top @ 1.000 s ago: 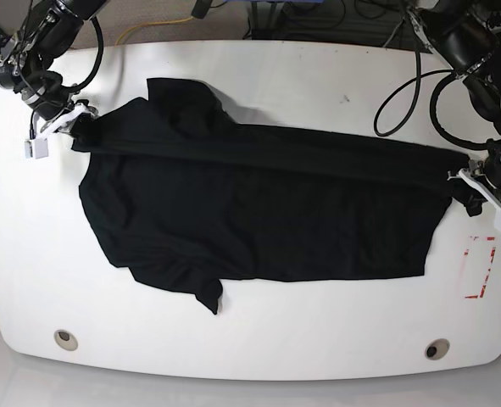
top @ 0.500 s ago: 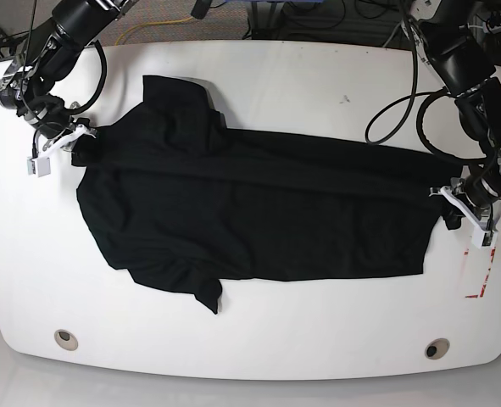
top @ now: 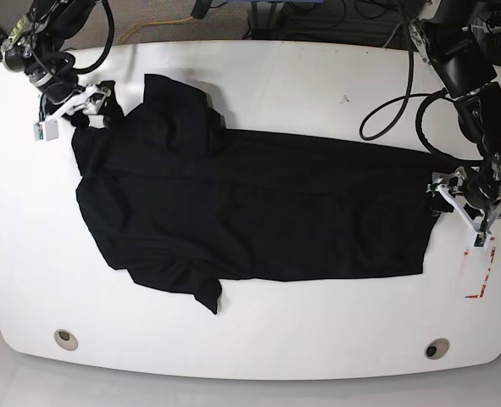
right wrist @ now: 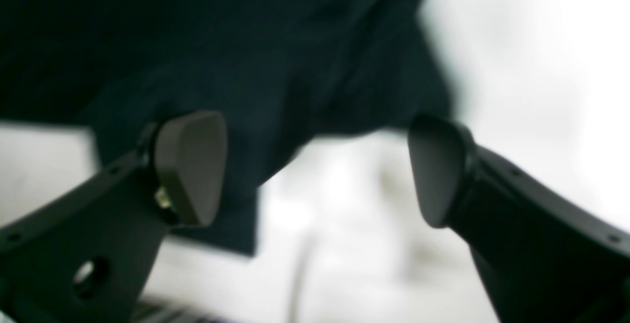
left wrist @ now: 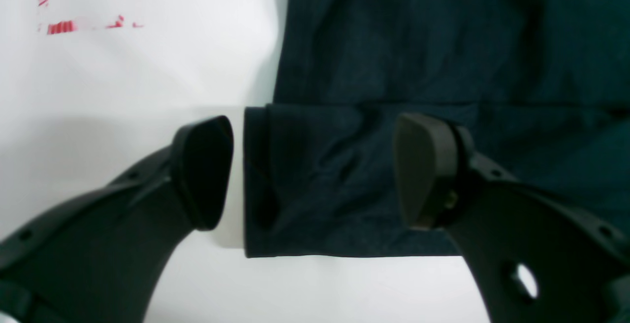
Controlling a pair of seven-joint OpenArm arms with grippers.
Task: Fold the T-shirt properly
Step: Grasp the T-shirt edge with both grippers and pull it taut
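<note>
You have a white table (top: 318,76) with rounded corners. The black T-shirt (top: 258,212) lies spread across its middle, one sleeve bunched toward the far left. Red marks (top: 479,271) sit on the surface just beside the shirt's right edge.

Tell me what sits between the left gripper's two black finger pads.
In the left wrist view, the folded hem corner of the black fabric T-shirt lies on the white table between the open left gripper pads, unclamped.
</note>
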